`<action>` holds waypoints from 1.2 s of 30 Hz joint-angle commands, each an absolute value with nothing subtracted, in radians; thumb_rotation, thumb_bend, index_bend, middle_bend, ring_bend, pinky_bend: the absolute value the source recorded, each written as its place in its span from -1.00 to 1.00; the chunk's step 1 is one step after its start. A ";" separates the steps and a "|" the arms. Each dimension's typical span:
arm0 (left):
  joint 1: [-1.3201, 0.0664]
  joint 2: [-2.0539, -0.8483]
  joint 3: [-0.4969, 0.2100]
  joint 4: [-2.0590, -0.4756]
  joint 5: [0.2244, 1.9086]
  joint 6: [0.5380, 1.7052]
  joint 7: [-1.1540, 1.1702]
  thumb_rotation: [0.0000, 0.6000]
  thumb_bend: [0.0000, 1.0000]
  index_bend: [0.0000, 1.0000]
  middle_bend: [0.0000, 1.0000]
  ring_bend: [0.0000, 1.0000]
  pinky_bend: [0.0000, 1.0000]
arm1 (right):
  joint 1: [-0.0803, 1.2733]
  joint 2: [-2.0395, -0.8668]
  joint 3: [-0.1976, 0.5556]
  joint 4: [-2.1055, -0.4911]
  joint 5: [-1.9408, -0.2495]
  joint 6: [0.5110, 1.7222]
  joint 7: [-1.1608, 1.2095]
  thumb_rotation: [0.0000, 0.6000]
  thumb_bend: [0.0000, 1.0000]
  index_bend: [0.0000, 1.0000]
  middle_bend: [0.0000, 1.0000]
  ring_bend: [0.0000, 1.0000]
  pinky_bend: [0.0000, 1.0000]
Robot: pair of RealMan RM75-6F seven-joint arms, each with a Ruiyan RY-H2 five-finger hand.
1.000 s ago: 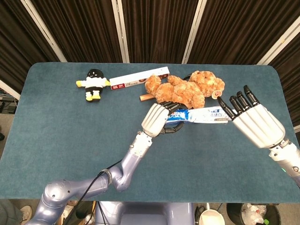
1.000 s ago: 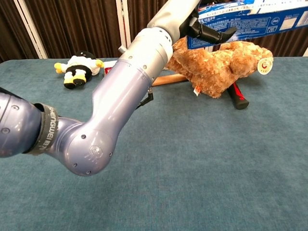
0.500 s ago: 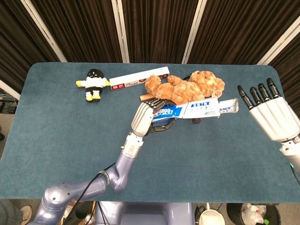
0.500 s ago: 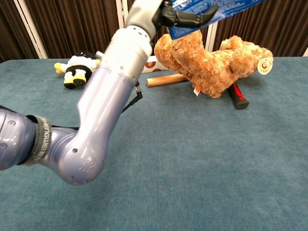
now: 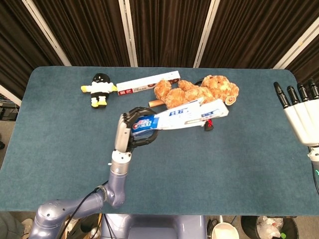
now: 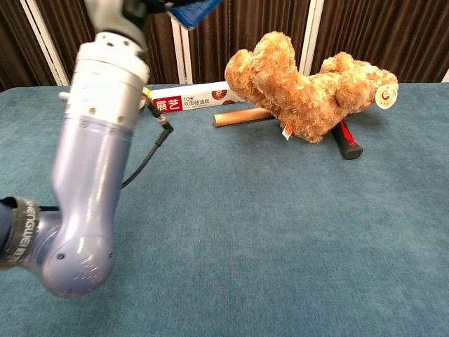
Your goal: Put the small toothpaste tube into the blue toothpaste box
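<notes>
My left hand point(image 5: 132, 132) grips one end of the long blue toothpaste box point(image 5: 187, 114) and holds it above the table. The box slants up to the right, and its far end hangs over the teddy bear. In the chest view only a blue corner of the box point(image 6: 193, 10) shows at the top edge, above my left forearm point(image 6: 105, 98). At the far right edge my right hand point(image 5: 302, 113) is open, fingers spread and holding nothing. No view shows a small toothpaste tube.
A brown teddy bear point(image 5: 199, 92) lies at the back centre on a wooden-handled hammer point(image 6: 242, 116). A white and red box point(image 5: 147, 83) and a black, white and yellow doll point(image 5: 99, 89) lie at the back left. My left forearm fills the chest view's left side.
My left hand has carried the blue box leftward and tilted it. My right hand has drawn away from the box to the far right edge, still open.
</notes>
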State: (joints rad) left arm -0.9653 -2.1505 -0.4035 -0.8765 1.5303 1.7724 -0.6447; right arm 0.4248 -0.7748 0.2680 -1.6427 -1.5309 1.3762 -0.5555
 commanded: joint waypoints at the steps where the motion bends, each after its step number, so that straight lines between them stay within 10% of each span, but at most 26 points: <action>1: -0.936 -2.143 -0.398 -0.885 1.545 1.813 -0.679 1.00 0.05 -0.32 -0.06 -0.16 0.09 | 0.425 -0.777 0.268 -1.645 -1.521 1.371 -0.558 1.00 -0.28 -0.65 -0.21 -0.36 -0.47; 36: -0.884 -2.137 -0.452 -0.994 1.565 1.936 -0.743 1.00 -0.07 -0.52 -0.25 -0.35 -0.05 | 0.432 -0.796 0.261 -1.663 -1.508 1.373 -0.563 1.00 -0.28 -0.65 -0.20 -0.36 -0.47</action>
State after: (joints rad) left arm -0.8848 -2.1349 -0.4539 -1.0017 1.5709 1.9465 -0.7454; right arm 0.4317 -0.7962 0.2611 -1.6625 -1.5065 1.3722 -0.5650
